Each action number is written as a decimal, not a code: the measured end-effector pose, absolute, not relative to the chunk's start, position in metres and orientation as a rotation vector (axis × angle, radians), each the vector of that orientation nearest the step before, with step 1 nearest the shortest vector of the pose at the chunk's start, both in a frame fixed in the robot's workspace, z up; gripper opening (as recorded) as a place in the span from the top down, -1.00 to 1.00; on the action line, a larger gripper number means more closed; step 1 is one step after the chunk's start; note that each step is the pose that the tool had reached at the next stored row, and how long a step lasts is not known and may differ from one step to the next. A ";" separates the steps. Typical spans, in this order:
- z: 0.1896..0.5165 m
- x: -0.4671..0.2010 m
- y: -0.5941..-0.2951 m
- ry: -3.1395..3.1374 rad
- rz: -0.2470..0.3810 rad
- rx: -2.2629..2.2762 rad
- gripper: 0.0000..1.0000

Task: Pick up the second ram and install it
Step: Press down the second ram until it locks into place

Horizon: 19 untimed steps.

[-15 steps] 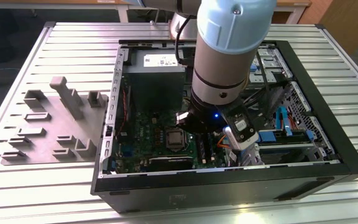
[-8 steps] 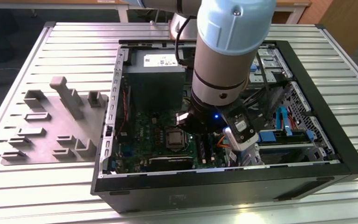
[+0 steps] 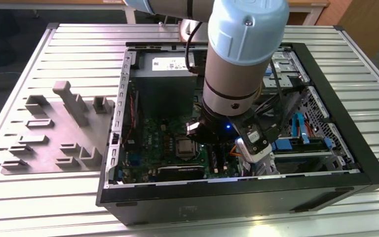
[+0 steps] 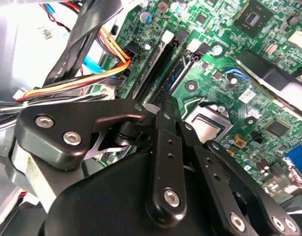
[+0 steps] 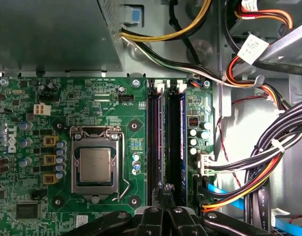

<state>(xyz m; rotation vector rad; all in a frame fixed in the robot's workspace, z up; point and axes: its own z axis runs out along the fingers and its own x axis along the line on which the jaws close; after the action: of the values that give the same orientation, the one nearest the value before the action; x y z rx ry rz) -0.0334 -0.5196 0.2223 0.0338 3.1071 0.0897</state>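
Hovering my claw (image 5: 163,191), tips pressed together on nothing I can see, over the long black plastic slots (image 5: 154,147) of the green motherboard (image 5: 116,113), I judge the thin blue-green second ram (image 5: 182,147) standing there wants a straight, even press home.

A slatted metal table (image 3: 38,197) carries the computer case (image 3: 242,200) and grey holder tray (image 3: 51,143).
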 end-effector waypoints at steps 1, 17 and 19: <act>0.222 -0.033 -0.520 3.107 0.090 0.034 0.79; 0.217 -0.033 -0.520 3.107 0.090 0.034 0.79; 0.217 -0.033 -0.520 3.107 0.090 0.034 0.79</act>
<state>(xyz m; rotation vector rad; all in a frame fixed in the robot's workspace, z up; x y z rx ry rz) -0.0334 -0.5196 0.2166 0.0338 3.1071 0.0897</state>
